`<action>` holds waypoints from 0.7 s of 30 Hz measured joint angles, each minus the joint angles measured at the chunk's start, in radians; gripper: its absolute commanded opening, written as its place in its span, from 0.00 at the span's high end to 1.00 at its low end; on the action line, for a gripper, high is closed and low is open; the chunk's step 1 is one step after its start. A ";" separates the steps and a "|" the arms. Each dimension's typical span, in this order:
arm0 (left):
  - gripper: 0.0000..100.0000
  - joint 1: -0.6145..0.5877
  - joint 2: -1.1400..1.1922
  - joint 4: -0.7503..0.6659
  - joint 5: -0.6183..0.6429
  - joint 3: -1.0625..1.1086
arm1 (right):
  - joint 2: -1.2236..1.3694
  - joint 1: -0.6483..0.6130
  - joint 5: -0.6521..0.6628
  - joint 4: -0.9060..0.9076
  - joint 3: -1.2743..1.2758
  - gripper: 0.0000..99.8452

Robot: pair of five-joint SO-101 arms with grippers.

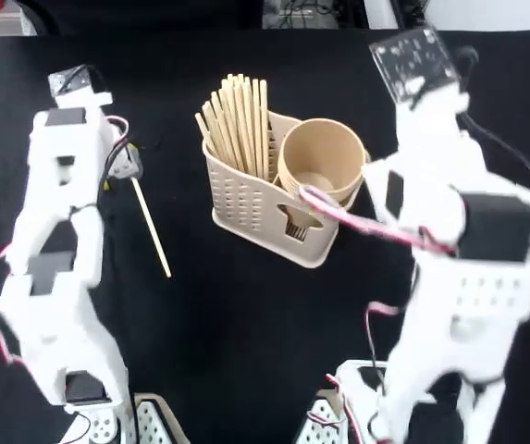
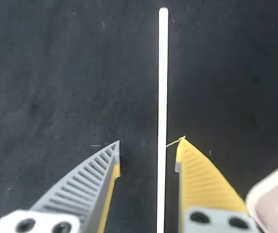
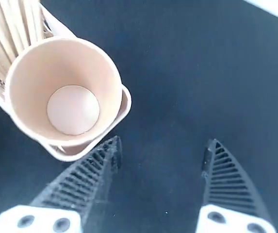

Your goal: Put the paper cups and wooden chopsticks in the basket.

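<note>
nearly done, by my reckoning: on the left one last chopstick (image 2: pixel 163 73) lies flat on the black table (image 1: pixel 228 314), running between the open fingers of my left gripper (image 2: pixel 149 144), close beside the yellow one and not yet pinched. in the middle the basket (image 1: pixel 246 199) holds the other chopsticks (image 1: pixel 241 116) and the cups (image 1: pixel 322 157). to the right, my right gripper (image 3: pixel 164 142) hangs open and empty just beside it.

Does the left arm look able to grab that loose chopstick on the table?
Probably yes: the chopstick lies between the open jaws of the left arm, flat on the black table, with nothing blocking it.
</note>
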 measured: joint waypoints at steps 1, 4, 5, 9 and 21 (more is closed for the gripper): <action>0.81 0.000 0.057 0.025 0.002 -0.064 | -0.029 0.000 0.000 0.000 0.015 0.72; 0.81 0.000 0.219 0.097 0.002 -0.261 | -0.104 0.000 0.028 0.000 0.063 0.72; 0.81 0.000 0.270 0.117 0.003 -0.327 | -0.121 0.000 0.032 0.000 0.083 0.73; 0.81 0.000 0.443 0.229 0.038 -0.586 | -0.143 0.002 0.037 0.000 0.158 0.73; 0.97 0.002 0.848 0.353 0.060 -1.151 | -0.144 0.104 0.032 0.000 0.180 0.73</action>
